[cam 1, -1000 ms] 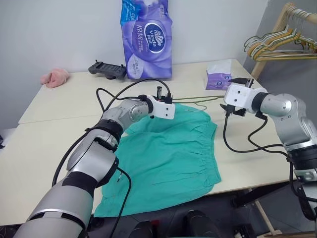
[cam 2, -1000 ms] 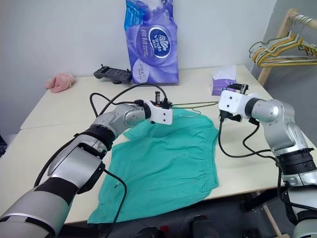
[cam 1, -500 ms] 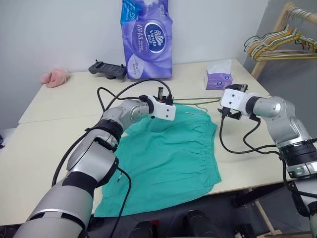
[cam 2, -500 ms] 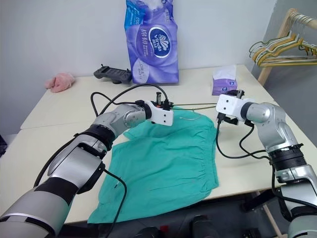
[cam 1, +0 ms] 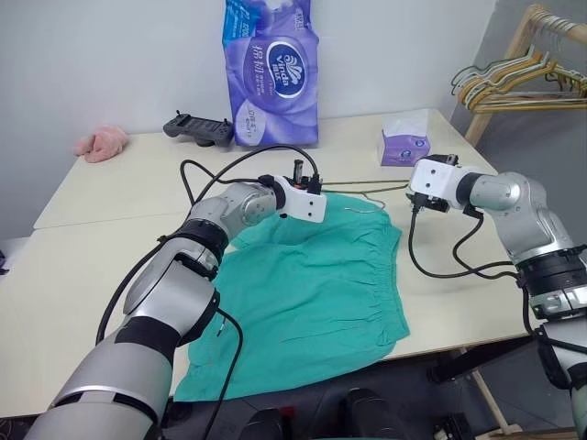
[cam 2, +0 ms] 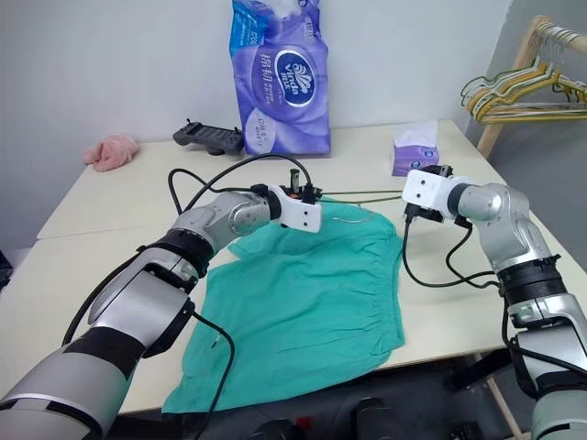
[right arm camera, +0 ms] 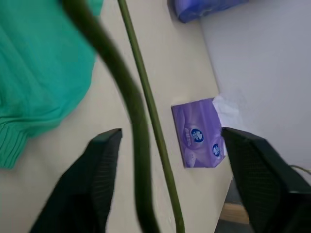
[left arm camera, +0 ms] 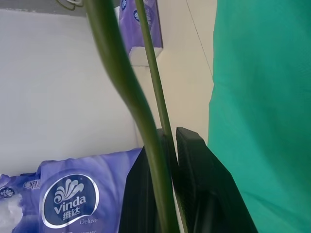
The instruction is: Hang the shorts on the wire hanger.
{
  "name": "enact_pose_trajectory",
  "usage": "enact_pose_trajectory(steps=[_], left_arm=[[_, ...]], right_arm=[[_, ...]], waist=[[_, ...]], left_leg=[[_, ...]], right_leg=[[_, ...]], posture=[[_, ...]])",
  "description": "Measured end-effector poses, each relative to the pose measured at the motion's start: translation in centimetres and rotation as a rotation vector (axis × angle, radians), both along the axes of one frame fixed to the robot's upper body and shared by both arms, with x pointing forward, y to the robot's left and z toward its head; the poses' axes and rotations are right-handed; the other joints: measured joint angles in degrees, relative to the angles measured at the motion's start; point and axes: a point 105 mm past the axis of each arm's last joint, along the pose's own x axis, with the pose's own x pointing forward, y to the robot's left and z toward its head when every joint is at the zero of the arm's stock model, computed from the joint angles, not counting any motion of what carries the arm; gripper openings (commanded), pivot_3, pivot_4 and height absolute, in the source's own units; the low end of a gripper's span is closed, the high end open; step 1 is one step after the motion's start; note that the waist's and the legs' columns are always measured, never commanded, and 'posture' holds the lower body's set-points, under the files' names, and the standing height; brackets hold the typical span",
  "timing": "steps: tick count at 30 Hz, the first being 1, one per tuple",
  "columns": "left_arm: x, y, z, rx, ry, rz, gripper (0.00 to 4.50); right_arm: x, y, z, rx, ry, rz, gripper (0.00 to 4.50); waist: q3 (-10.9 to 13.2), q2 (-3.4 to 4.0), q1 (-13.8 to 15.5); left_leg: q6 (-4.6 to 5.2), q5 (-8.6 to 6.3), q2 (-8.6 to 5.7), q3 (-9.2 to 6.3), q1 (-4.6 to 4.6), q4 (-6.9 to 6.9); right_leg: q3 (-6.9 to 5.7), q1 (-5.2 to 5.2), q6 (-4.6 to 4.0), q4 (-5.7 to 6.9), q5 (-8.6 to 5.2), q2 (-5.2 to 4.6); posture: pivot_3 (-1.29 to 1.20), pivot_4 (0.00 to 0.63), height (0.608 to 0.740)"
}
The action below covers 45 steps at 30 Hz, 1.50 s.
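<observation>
Here the shorts lie spread flat on the table, waistband toward the right, one leg hanging over the near edge. The hanger lies along the far edge of the shorts, stretching between the two grippers. The left gripper is pressed shut on the hanger's wire at its left end, just past the shorts' far corner; in the left wrist view the black fingers pinch the green wire between them. The right gripper sits at the hanger's right end, near the waistband corner. In the right wrist view its fingers stand spread apart with the wire running between them, touching neither. Behind, on the table, stand a purple tissue pack and a small tissue box; a black controller and a pink cloth lie to the left. More hangers hang on a wooden rack at the far right.
</observation>
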Motion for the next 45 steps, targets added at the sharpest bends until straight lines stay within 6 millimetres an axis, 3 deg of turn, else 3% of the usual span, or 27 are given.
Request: enact_pose_trajectory(steps=[7, 12, 20, 34, 37, 41, 45], left_arm=[[0.0, 0.0, 0.0, -0.003, 0.000, -0.001, 0.00], [-0.1, -0.1, 0.0, 0.003, 0.006, -0.009, 0.00], [-0.1, -0.1, 0.0, 0.003, 0.012, -0.006, 0.00], [-0.7, 0.4, 0.5, -0.054, 0.084, -0.035, 4.38], [-1.0, 1.8, 0.4, -0.039, 0.096, -0.035, 4.46], [-1.6, 3.9, 0.4, -0.062, 0.121, -0.035, 4.46], [-2.4, 4.4, 0.6, -0.187, 0.183, -0.050, 4.46]], right_arm=[[-0.2, 0.6, -0.2, -0.083, -0.029, 0.051, 0.04], [-0.5, 0.6, 0.0, -0.278, -0.104, 0.123, 0.04], [-0.4, 0.7, -0.1, -0.308, -0.129, 0.134, 0.04], [-0.3, 0.7, 0.0, -0.242, -0.136, 0.121, 0.00], [-0.4, -0.4, -0.4, -0.232, -0.118, 0.091, 0.00], [-1.0, -3.4, -1.0, -0.219, -0.076, 0.017, 0.00], [-2.1, -6.4, -1.5, -0.182, -0.015, -0.060, 0.00]], waist=[[0.00, 0.00, 0.00], [0.00, 0.00, 0.02], [0.00, -0.01, 0.01], [0.00, 0.00, 0.02], [0.00, 0.00, 0.02], [0.00, -0.01, 0.31], [0.00, 0.00, 0.80]], left_leg=[[0.00, 0.00, 0.00, 0.01, 0.00, 0.00], [0.00, 0.00, 0.00, 0.05, -0.02, 0.00], [0.00, 0.00, 0.00, 0.06, -0.03, 0.00], [0.00, 0.00, 0.01, 0.06, -0.02, -0.01], [0.00, 0.00, 0.01, 0.05, -0.03, -0.01], [0.01, 0.00, 0.00, 0.06, -0.05, 0.02], [0.01, 0.00, 0.01, 0.07, -0.04, 0.05]], right_leg=[[0.01, 0.00, 0.00, 0.00, 0.00, 0.00], [0.04, -0.06, 0.00, 0.02, 0.00, 0.00], [0.05, -0.06, 0.00, 0.03, 0.00, 0.00], [0.06, -0.08, 0.00, 0.04, 0.00, 0.00], [0.06, -0.08, 0.00, 0.04, 0.00, 0.00], [0.07, -0.07, -0.01, 0.03, 0.00, 0.00], [0.07, -0.05, -0.01, 0.04, 0.00, -0.01]], posture=[[-0.13, 0.034, 0.740], [-0.13, 0.039, 0.740], [-0.12, 0.038, 0.740], [-0.11, 0.041, 0.740], [-0.11, 0.044, 0.740], [-0.10, 0.046, 0.740], [-0.10, 0.050, 0.740]])
